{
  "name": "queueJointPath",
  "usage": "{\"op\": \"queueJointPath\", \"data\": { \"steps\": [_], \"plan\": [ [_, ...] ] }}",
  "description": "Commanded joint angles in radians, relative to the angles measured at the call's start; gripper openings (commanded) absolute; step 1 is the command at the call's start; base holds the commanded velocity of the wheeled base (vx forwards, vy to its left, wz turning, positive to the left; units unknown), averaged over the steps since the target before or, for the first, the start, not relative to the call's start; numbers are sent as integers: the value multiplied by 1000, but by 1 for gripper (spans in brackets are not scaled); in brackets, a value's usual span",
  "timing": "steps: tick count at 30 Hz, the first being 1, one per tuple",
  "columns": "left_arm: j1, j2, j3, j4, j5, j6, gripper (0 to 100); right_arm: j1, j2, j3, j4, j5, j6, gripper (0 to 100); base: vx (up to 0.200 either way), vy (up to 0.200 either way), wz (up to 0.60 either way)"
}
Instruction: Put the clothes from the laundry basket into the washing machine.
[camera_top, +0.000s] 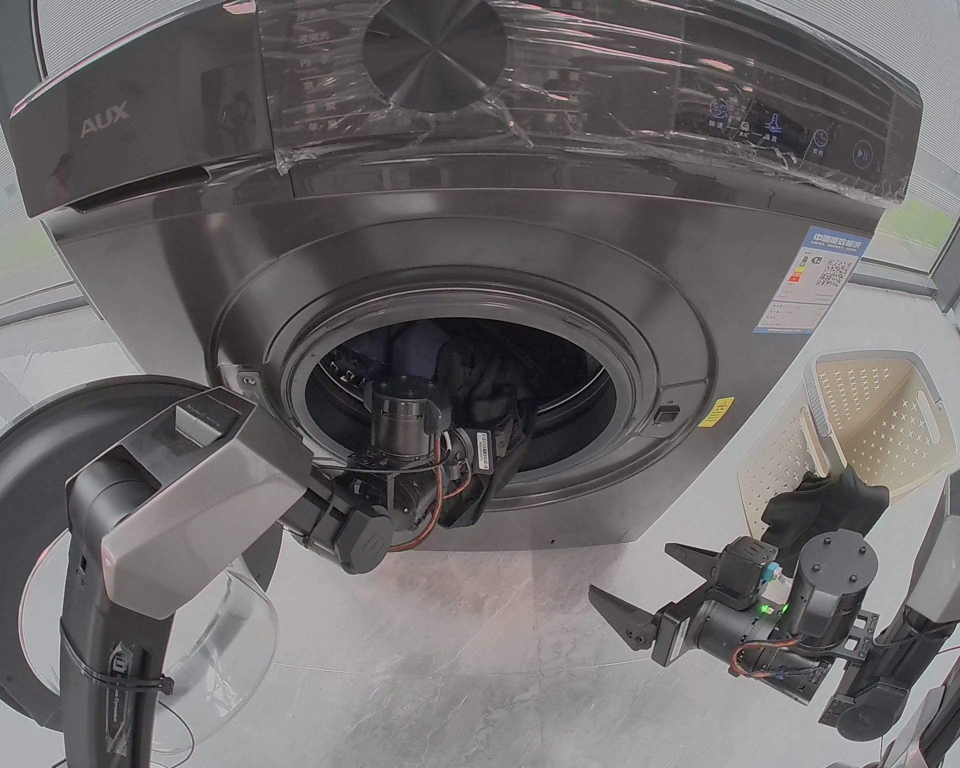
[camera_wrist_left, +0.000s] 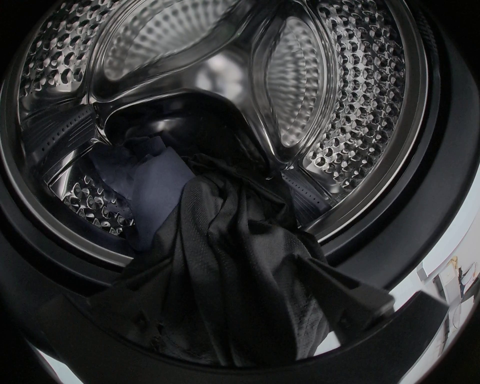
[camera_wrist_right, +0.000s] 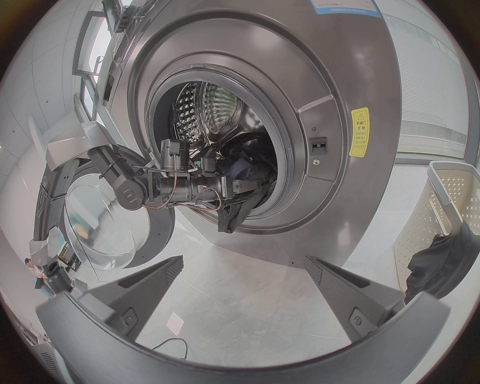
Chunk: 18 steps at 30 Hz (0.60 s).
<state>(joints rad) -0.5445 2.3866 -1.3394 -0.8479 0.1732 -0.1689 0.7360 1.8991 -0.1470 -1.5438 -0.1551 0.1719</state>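
L gripper (camera_wrist_left: 230, 267) jaws apart, black garment (camera_wrist_left: 225, 225) bunched btwn them at drum (camera_wrist_left: 360, 100) mouth; R gripper (camera_top: 630, 572) jaws wide apart, holding nothing.

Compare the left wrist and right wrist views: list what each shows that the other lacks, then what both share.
Left wrist offers: the left gripper, its open fingers flanking the black garment. Right wrist offers: the laundry basket with dark clothing over its rim, the door, the open right gripper. Shared: the drum, the black garment spilling over its rim, a blue garment inside.
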Motion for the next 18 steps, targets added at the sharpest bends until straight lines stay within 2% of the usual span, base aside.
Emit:
{"op": "queueJointPath", "data": {
  "steps": [1, 8, 9, 13, 18],
  "plan": [
    [9, 60, -63, 15, -1, 9, 0, 2, 5, -2, -1, 0, 0, 100, 0, 0, 0],
    [26, 97, -228, -2, 17, -18, 0, 2, 6, -2, -1, 0, 1, 100, 0, 0, 0],
    [32, 97, -284, -11, 34, -44, 0, 2, 6, -3, -1, 0, 1, 100, 0, 0, 0],
    [51, 111, -425, -30, 66, -86, 0, 3, 8, -3, -1, 0, 1, 100, 0, 0, 0],
    [63, 171, -531, -82, 81, -89, 0, 3, 8, -3, -1, 0, 1, 100, 0, 0, 0]
  ]
}}
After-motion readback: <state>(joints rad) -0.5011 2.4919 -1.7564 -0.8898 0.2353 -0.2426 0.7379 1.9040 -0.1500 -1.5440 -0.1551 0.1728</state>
